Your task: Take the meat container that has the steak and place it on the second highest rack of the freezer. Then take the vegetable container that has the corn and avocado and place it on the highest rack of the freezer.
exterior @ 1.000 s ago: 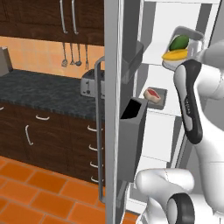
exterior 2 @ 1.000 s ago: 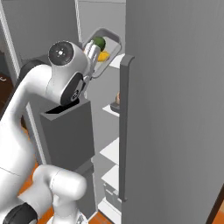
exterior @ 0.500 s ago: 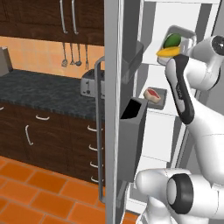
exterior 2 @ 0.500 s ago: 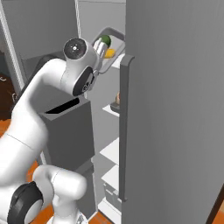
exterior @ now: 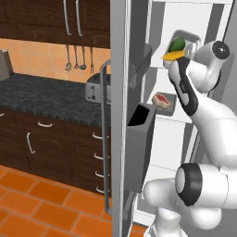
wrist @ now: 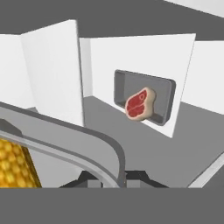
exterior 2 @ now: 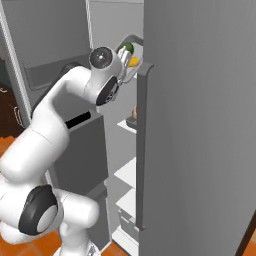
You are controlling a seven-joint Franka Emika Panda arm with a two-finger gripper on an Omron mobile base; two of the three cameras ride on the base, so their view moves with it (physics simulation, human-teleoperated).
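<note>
- Hand view shows our gripper clenched on the rim of the vegetable container, the grey wall pinched between the two fingertips at 6 o'clock.
- We see the corn lying inside at 8 o'clock; in the left base view the avocado sits beside it, at 1 o'clock.
- We hold the tub up inside the freezer, near the highest rack but not yet resting on it.
- The meat container with the steak already sits on the rack below.
- We judge the tub stiff and fairly light, so an edge grip should serve, but it hangs off one side and may tip.
- The loose corn and round avocado could roll, so we would keep it level.
</note>
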